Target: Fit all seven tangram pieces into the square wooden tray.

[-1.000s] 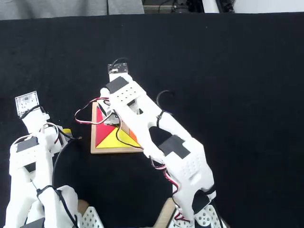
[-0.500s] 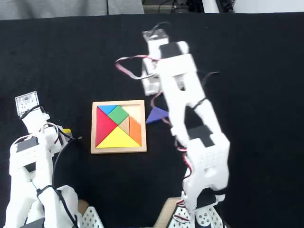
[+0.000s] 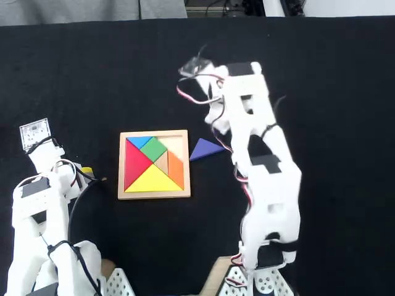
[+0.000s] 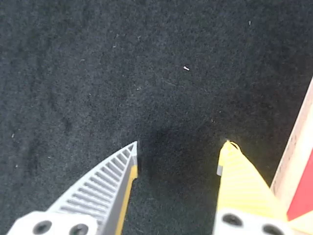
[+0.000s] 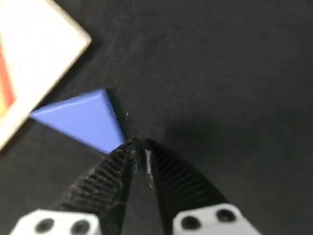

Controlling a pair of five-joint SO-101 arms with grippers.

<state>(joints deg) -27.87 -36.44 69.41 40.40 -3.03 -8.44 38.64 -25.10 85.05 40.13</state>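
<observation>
- A square wooden tray (image 3: 154, 195) is seen on a black table (image 3: 321, 92), with six coloured pieces fitted inside it
- A bare gap (image 3: 178, 142) of pale wood is seen in the tray, in the corner on the side nearest the one loose piece
- That piece, a blue triangle (image 3: 205, 149), lies flat on the table just beside the tray's edge, outside it
- The right tool (image 5: 139, 143) is held close to one corner of the triangle, its jaws pressed together with nothing between them
- The left tool (image 4: 180, 147) is spread wide over bare table beside the tray's opposite edge, and nothing is held in it
- The step in hand is judged to be picking up the triangle; the jaws would need to be opened and set across two of its edges, not its point
- The piece should be turned to match the gap before it is lowered, so that the rim is not caught
</observation>
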